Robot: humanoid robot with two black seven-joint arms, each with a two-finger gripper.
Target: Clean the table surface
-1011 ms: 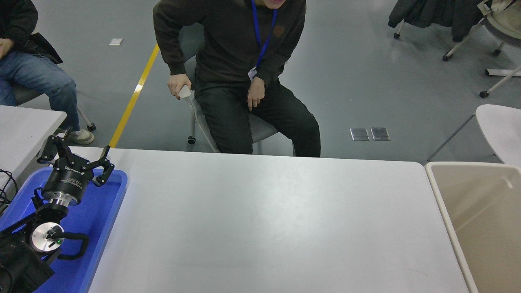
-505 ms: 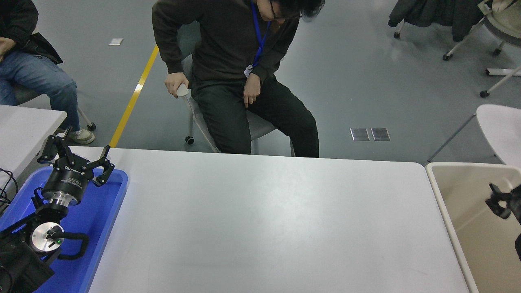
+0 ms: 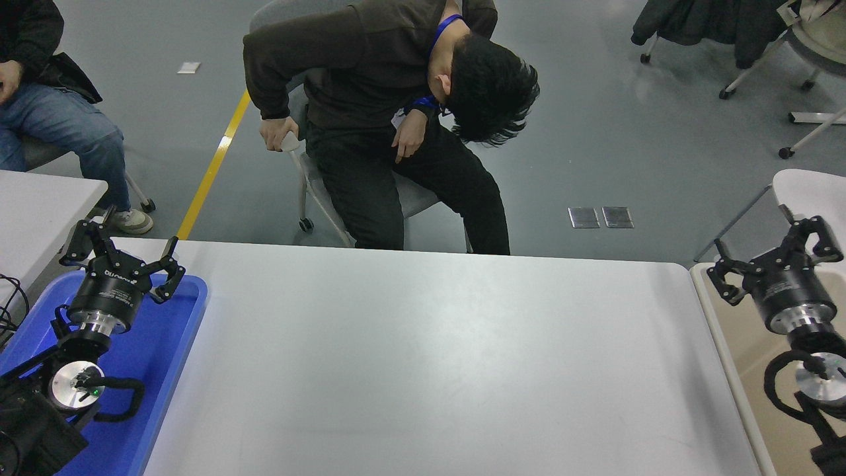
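Note:
The table surface is a wide, bare white-grey top filling the middle of the head view. My left gripper is parked open at the lower left, above the blue tray. My right gripper is open and empty at the right edge, above the beige bin, just past the table's right end. Neither gripper touches the tabletop.
A blue tray lies on the table's left end. A beige bin stands against the right end. A person sits on a chair at the far side, bent forward. A smaller white table is at the left.
My right arm has come up into view from the right edge, over the bin, with its gripper open. The seated person has bent further forward. The left arm has not moved.

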